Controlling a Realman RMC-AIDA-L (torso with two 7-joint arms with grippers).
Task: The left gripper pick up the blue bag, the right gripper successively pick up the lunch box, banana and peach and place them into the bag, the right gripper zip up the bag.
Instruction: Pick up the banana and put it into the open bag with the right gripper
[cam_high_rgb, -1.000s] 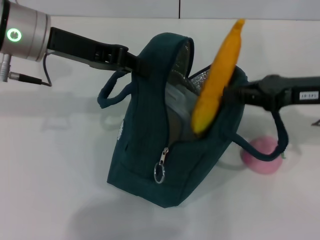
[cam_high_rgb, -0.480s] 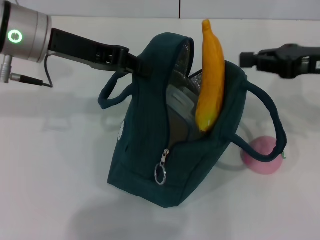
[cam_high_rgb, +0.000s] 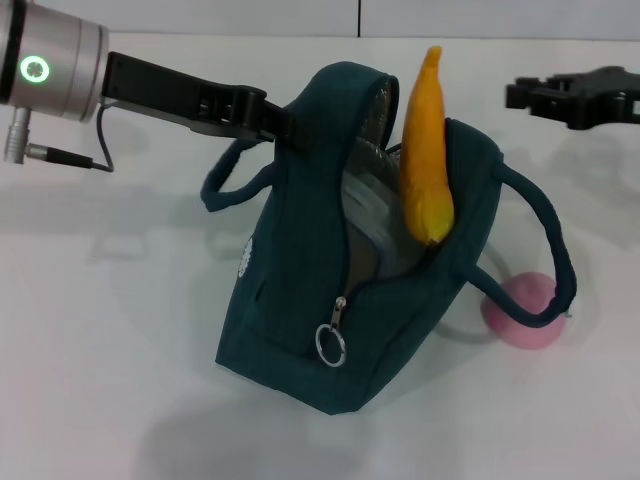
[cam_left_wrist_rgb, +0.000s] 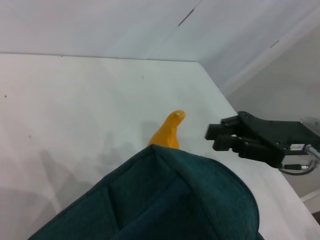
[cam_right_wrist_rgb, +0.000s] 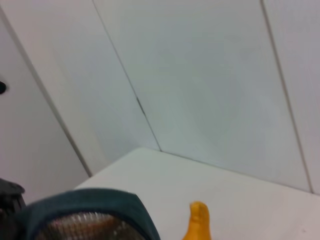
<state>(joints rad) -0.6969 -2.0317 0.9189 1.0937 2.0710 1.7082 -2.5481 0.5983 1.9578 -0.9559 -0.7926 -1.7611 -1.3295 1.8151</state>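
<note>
My right gripper (cam_high_rgb: 518, 96) hangs with fingers nearly closed in free air, well clear of the blue bag (cam_high_rgb: 300, 300). The bag mouth beside it is partly blocked: the banana (cam_high_rgb: 424, 150) stands upright in the opening, its tip above the rim. The peach (cam_high_rgb: 522, 310) below lies partly behind a handle loop; open table (cam_high_rgb: 100, 350) surrounds it.

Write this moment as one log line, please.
left gripper: holding blue bag open | banana: upright in bag | right gripper: nearly closed, clear | peach: on table
</note>
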